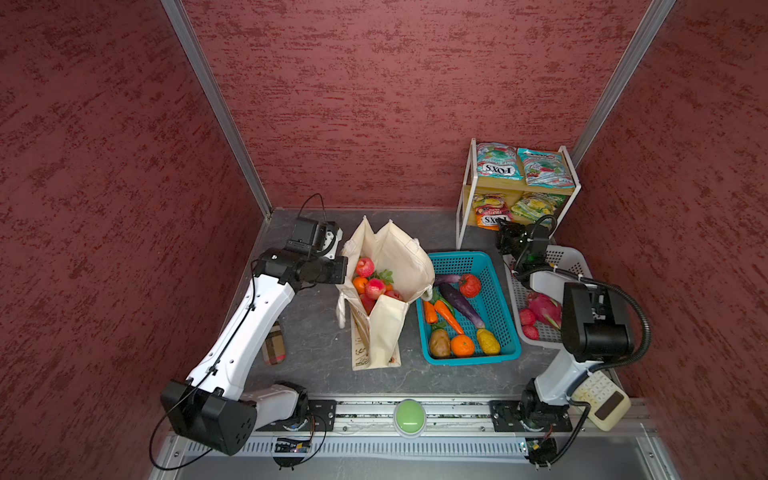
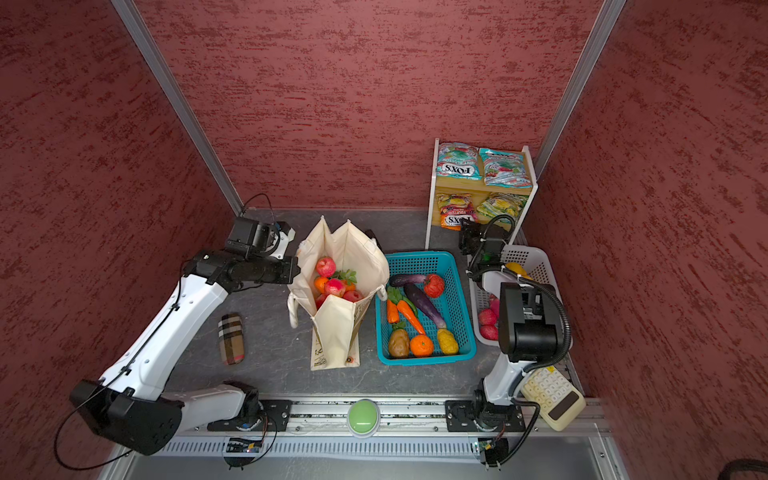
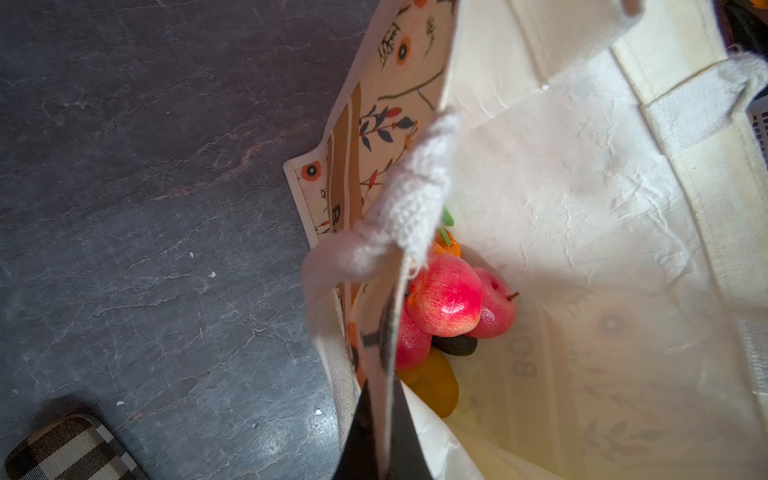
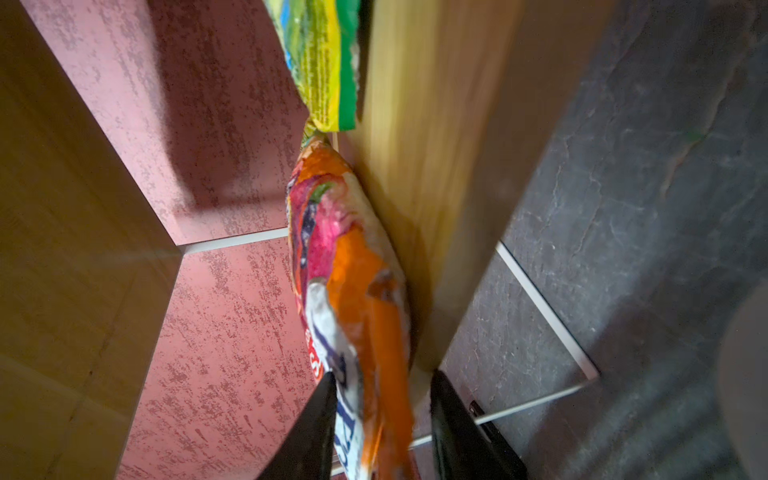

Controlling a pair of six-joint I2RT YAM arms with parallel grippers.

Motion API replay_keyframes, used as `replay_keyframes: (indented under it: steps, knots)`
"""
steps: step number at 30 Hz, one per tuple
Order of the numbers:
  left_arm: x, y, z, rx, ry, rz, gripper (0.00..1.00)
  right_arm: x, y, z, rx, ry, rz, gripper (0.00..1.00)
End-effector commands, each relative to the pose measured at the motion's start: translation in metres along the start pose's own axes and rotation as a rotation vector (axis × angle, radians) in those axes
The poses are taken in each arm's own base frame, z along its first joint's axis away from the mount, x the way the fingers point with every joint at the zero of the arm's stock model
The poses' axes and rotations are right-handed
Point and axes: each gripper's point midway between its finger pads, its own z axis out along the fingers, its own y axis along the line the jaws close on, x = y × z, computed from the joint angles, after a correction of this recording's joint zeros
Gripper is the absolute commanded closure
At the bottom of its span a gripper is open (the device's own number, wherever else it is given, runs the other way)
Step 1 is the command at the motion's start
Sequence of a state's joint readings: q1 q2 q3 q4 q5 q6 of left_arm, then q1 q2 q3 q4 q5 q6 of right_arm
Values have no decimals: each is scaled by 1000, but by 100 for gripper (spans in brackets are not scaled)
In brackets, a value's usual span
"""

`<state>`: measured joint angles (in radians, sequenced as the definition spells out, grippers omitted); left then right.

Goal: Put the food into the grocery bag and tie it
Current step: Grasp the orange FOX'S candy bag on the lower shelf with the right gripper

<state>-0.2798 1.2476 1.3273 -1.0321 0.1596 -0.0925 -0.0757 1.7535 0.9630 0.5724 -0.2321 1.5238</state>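
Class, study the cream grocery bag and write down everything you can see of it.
The grocery bag is a tall cream canvas tote, floral print and a beige band outside, with white woven handles. It stands upright on the dark table, mouth open, beside the teal basket. Inside lie red apples and an orange. The left hand is shut on its rim.

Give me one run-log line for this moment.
left gripper: shut on grocery bag | right gripper: open around orange packet | apples: in bag
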Motion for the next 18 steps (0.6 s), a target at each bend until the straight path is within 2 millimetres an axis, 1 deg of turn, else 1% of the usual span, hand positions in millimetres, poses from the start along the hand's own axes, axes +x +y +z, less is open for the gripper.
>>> replay_keyframes:
  steps: [1,9,14,18]
  knots:
    - [-3,-2,3,16,-8,3,100,-10,26,3,-84,-40,2,66]
    - [-3,-3,2,18,-11,2,100,-12,30,3,-106,-48,8,86]
    - [-2,-3,0,17,-12,1,100,-10,39,-2,-126,-44,-3,94]
    - [-2,-3,-1,16,-13,1,100,-8,49,-11,-141,-44,-13,99]
